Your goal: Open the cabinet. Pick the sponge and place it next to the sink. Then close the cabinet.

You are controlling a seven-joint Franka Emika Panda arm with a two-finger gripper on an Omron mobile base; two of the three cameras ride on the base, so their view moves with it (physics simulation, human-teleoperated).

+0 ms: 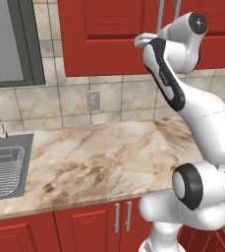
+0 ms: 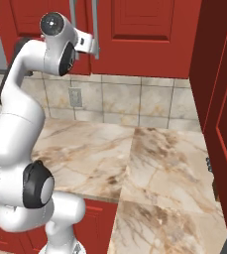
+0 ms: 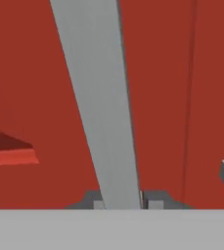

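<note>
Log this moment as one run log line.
stage: opening cabinet | gripper: shut on handle | doors: closed | sink: no sponge beside it

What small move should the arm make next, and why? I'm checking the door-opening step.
Probably pull the handle straight back toward the robot to swing the door out. In the hand view the tool is shut on that silver bar, with its fingertips on either side of it, and the red cabinet doors look closed in both base views.
</note>
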